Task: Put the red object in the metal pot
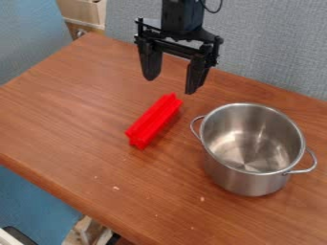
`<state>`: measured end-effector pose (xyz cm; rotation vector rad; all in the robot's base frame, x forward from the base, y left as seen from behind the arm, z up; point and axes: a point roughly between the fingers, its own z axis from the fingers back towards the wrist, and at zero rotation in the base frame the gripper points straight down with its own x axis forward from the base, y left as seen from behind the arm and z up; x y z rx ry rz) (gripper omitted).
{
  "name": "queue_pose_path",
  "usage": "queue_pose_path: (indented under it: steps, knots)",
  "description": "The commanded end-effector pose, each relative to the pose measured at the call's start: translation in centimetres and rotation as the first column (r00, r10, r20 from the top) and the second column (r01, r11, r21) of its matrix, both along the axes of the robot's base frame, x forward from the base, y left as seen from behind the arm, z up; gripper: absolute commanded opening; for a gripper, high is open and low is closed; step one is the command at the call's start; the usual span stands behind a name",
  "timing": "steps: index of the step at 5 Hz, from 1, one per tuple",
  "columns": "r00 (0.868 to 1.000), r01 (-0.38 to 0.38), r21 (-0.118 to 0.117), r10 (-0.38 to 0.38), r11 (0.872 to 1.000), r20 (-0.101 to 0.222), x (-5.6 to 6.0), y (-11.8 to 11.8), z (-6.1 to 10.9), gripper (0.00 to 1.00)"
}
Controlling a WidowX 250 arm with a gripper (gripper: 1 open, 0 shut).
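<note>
A bright red elongated block, the red object (155,121), lies flat on the wooden table (64,105) near its middle, angled from lower left to upper right. Just right of it stands the shiny round metal pot (253,146), upright and with nothing inside, a loop handle showing on each side. My black gripper (174,75) hangs above the table behind the block's far end, fingers pointing down and spread apart, open with nothing between them. It touches neither the block nor the pot.
The table's front edge runs diagonally across the lower left, with floor beyond it. A blue-grey wall rises behind the table. A beige object (84,13) stands at the back left corner.
</note>
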<state>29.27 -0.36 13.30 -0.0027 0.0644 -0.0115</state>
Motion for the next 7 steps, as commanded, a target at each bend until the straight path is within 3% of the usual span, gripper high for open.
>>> queue_pose_path:
  steps: [1,7]
  knots:
    - [1.000,0.003,0.002,-0.003,1.000,-0.019,0.1,0.3,-0.7,1.00]
    - [0.996,0.055,-0.002,-0.055,0.998,-0.068,1.3,3.7,-5.1,1.00]
